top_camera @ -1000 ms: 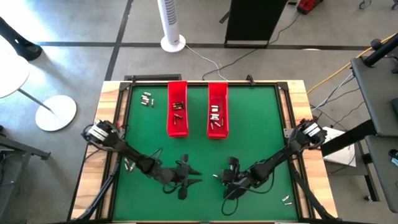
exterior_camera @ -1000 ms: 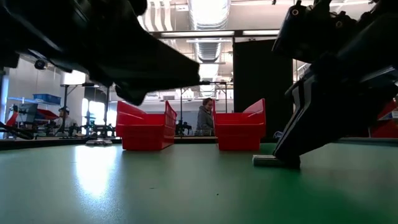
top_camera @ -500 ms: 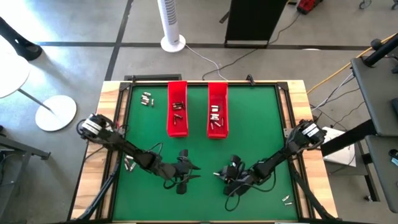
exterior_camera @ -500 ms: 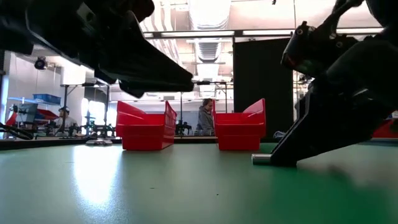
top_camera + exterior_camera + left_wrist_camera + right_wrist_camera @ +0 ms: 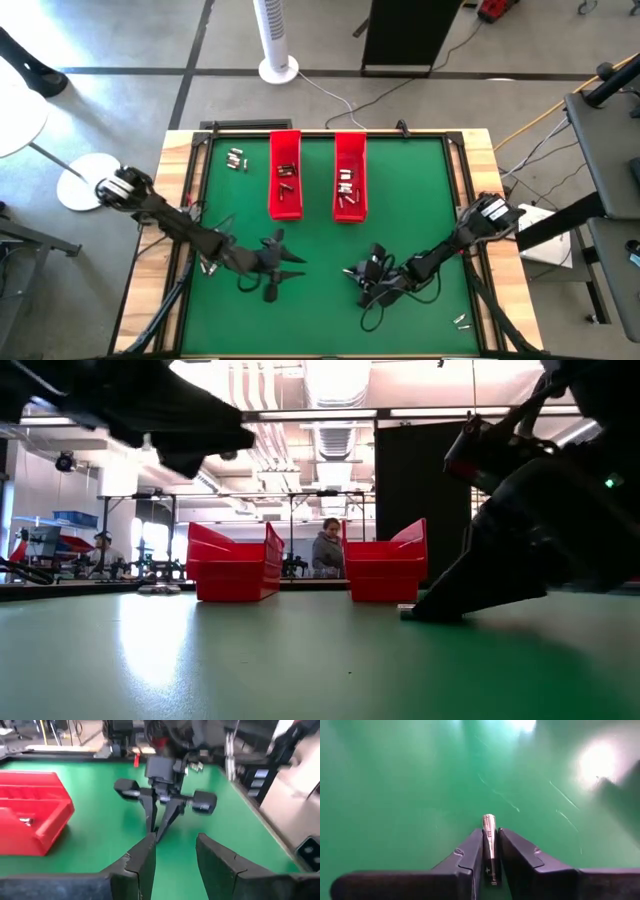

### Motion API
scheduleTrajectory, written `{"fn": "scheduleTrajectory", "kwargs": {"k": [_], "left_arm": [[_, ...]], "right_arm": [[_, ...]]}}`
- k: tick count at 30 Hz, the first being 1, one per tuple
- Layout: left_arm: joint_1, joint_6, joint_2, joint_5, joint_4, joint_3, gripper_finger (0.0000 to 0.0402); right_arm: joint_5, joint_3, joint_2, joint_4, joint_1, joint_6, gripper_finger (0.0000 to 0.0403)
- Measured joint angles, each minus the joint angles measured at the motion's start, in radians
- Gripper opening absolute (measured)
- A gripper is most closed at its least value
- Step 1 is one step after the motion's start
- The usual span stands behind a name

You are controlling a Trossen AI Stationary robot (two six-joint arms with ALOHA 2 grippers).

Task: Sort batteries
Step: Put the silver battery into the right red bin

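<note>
The right gripper (image 5: 490, 851) sits low on the green table (image 5: 400, 200) at about 5 o'clock, its fingers (image 5: 465, 857) closed narrowly on one battery (image 5: 489, 840) lying between them. The left gripper (image 5: 175, 852) hovers at about 7 o'clock with fingers (image 5: 142, 862) partly apart, holding nothing. Other batteries lie in the two red trays (image 5: 285, 175) at 12 o'clock, and loose ones (image 5: 236, 158) rest at 11 o'clock

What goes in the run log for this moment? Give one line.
right gripper: shut on battery, low at mat | left gripper: open, empty, raised | red trays: hold batteries | loose batteries: far-left corner
</note>
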Motion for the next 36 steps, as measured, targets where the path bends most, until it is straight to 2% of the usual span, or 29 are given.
{"fn": "scheduleTrajectory", "kwargs": {"k": [6, 11, 17, 27, 36], "left_arm": [[-0.008, -0.132, -0.081, 0.000, 0.183, -0.217, 0.0121], [-0.009, -0.176, -0.112, -0.001, 0.226, -0.299, 0.0121], [-0.009, -0.152, -0.113, -0.027, 0.221, -0.312, 0.0121], [-0.009, -0.145, -0.111, -0.029, 0.221, -0.312, 0.0121], [-0.009, -0.145, -0.111, -0.029, 0.221, -0.312, 0.0121]], "right_arm": [[-0.013, 0.001, 0.116, 0.092, -0.015, 0.031, 0.0074], [-0.026, 0.003, 0.132, 0.081, -0.013, 0.057, 0.0068], [-0.074, 0.005, 0.099, 0.014, -0.014, 0.036, 0.0055], [-0.102, 0.004, 0.083, 0.004, -0.014, 0.011, 0.0038], [-0.131, 0.000, -0.021, -0.018, -0.025, -0.024, 0.0038]]}}
